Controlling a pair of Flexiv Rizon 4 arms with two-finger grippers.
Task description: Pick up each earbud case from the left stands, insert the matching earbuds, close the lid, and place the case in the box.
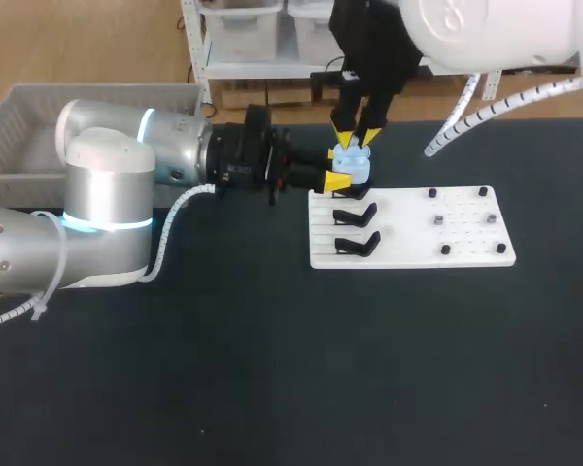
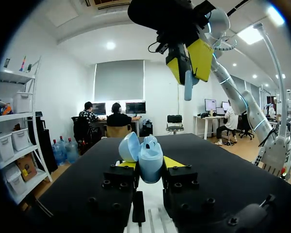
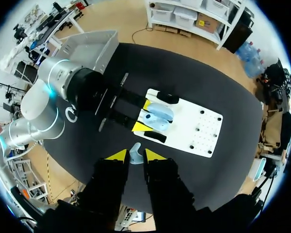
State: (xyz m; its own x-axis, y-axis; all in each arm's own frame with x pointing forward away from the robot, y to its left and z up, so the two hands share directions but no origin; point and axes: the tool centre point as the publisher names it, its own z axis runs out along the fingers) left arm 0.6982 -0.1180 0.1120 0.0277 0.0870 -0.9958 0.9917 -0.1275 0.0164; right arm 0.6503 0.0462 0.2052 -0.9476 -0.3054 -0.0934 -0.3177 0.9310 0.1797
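Note:
A light blue earbud case (image 1: pixel 354 166) with its lid up sits at the white board's rear left corner. My left gripper (image 1: pixel 338 168) is shut on it from both sides. In the left wrist view the open case (image 2: pixel 147 158) stands upright between the yellow tips of the left gripper (image 2: pixel 150 163). Directly above it hangs my right gripper (image 1: pixel 356 139), shut on a small light blue earbud (image 2: pixel 188 85). The right wrist view shows that earbud (image 3: pixel 135 153) pinched in the right gripper (image 3: pixel 136 156), a short way above the open case (image 3: pixel 157 116).
The white board (image 1: pixel 413 233) carries two empty black stands (image 1: pixel 356 214) on its left and several small dark pegs (image 1: pixel 437 220) on its right. A grey box (image 1: pixel 29 126) stands at the table's rear left. Black tabletop lies all around the board.

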